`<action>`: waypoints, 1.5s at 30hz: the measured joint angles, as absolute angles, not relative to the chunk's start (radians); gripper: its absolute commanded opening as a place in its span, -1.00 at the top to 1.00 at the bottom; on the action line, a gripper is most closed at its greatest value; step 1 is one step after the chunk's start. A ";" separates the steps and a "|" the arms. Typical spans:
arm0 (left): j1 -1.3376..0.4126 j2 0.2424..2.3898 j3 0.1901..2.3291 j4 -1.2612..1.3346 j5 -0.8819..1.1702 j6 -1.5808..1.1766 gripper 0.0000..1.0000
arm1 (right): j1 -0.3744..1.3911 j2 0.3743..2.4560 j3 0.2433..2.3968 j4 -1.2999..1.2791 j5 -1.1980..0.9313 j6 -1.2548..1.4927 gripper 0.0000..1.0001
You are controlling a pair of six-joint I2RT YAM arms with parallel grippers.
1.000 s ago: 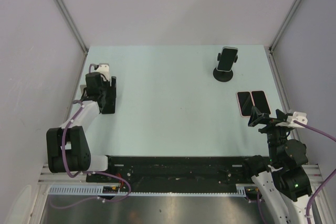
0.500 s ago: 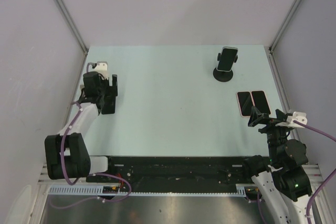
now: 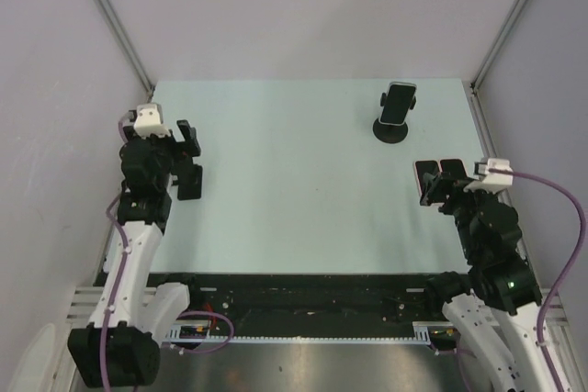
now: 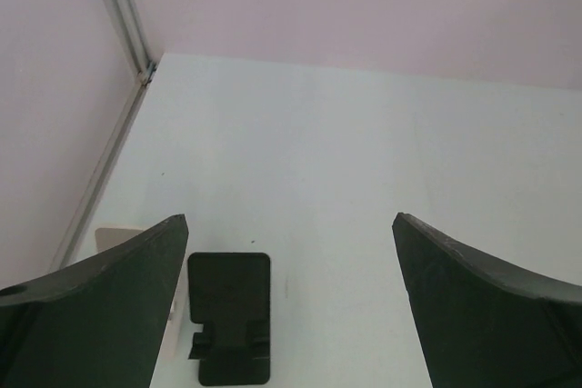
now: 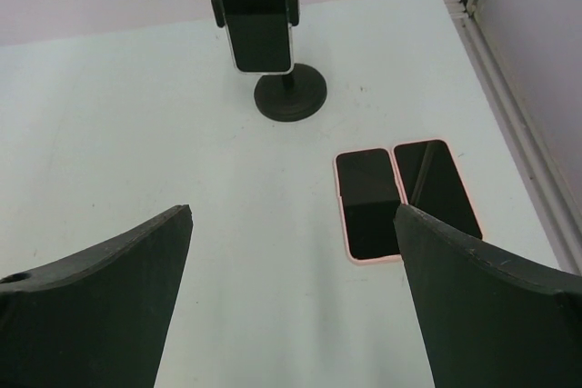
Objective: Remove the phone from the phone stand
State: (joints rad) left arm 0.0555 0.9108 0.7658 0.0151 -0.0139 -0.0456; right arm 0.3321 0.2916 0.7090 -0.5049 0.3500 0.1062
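Observation:
A dark-screened phone (image 3: 399,102) (image 5: 254,8) stands upright, clamped in a black phone stand with a round base (image 3: 391,131) (image 5: 290,95) at the far right of the table. My right gripper (image 3: 443,192) (image 5: 293,212) is open and empty. It hovers well short of the stand, over the near ends of two flat phones. My left gripper (image 3: 187,157) (image 4: 289,220) is open and empty at the far left of the table, far from the stand.
Two pink-cased phones (image 5: 368,203) (image 5: 437,188) lie side by side, screens up, near the right edge (image 3: 439,168). A flat black folding stand (image 4: 229,313) lies under my left gripper, with a pale card (image 4: 116,241) beside it. Walls enclose the table.
The left arm has risen. The left wrist moved left and toward the camera; the right gripper moved forward over the near ends of the two flat phones. The phone on the stand has not moved.

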 measured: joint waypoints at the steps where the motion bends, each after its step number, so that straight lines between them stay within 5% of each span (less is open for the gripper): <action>1: 0.041 0.874 0.752 0.018 -0.012 -0.061 -1.00 | 0.332 0.341 0.729 -0.503 0.345 0.115 -0.99; 12: -0.300 0.667 0.628 -0.024 -0.007 -0.065 -0.99 | 0.319 0.858 0.944 -0.419 0.228 0.163 -0.99; 22: -0.431 0.602 0.585 -0.040 -0.030 -0.041 -1.00 | 0.184 1.238 1.108 -0.190 0.109 0.160 -1.00; 45: -0.507 0.582 0.583 -0.040 -0.049 -0.005 -1.00 | 0.122 1.645 1.278 0.150 0.105 0.130 -0.99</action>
